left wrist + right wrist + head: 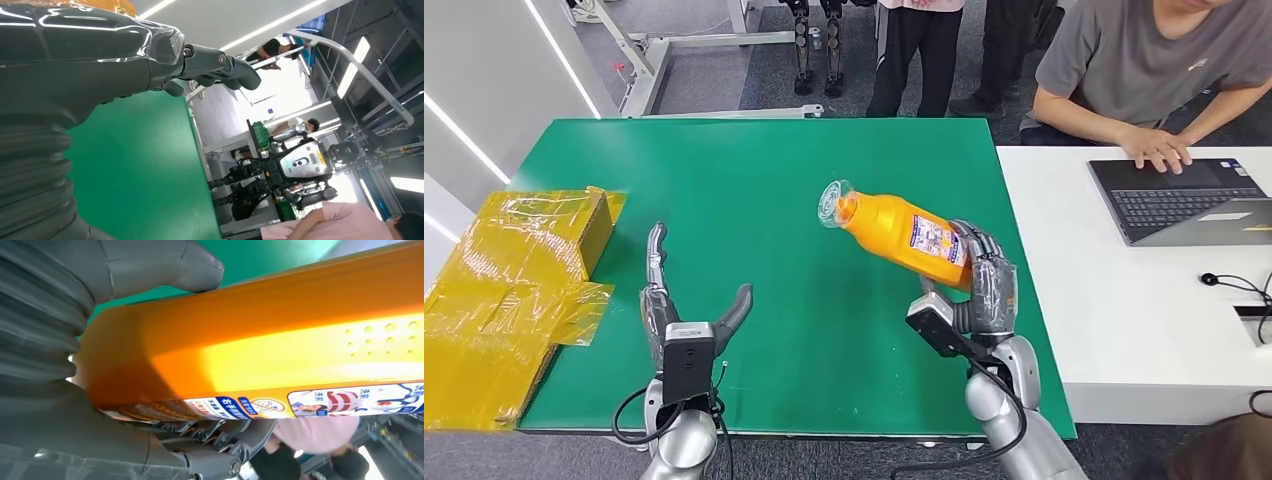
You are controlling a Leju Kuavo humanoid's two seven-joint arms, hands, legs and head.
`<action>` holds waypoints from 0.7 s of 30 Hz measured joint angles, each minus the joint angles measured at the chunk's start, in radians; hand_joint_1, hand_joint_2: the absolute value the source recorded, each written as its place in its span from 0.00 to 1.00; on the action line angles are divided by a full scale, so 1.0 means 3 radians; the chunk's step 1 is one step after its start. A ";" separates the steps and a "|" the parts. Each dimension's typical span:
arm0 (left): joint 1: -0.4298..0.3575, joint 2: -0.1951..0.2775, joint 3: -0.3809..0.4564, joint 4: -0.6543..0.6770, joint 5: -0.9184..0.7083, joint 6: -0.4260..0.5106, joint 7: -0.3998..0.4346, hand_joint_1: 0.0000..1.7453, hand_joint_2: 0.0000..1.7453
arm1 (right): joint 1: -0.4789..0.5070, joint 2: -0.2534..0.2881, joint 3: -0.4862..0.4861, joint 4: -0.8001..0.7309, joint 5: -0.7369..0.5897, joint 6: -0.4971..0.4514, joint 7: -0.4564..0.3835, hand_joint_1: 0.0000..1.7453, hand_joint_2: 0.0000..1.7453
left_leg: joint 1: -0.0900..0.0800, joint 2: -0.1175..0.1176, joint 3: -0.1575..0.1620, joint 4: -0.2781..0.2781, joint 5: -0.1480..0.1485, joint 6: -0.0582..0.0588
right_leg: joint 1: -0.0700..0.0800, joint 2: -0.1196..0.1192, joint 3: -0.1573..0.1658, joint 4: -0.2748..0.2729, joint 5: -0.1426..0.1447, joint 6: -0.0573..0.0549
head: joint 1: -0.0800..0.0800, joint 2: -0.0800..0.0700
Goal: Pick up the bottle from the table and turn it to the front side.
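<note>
Right hand (984, 285) grips the base of the orange bottle (902, 232), fingers wrapped around it, and holds it above the green table (754, 200). From this hand the bottle slants away and to the left, its clear cap (834, 203) farthest from the palm. Left hand (686, 312) rests well apart to the left, fingers spread, holding nothing. Beyond it, further left, sits a yellow-taped box (534, 235).
</note>
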 joint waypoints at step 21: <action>-0.0079 0.0001 -0.0162 0.0139 0.1468 -0.1665 -0.0105 0.00 1.00 | 0.0069 0.0329 -0.0078 -0.0090 -0.0116 -0.0059 -0.0379 1.00 1.00 | 0.0000 0.0001 -0.0002 0.0000 0.0000 0.0000 | 0.0000 0.0001 -0.0003 0.0000 0.0001 0.0000 | 0.0000 0.0000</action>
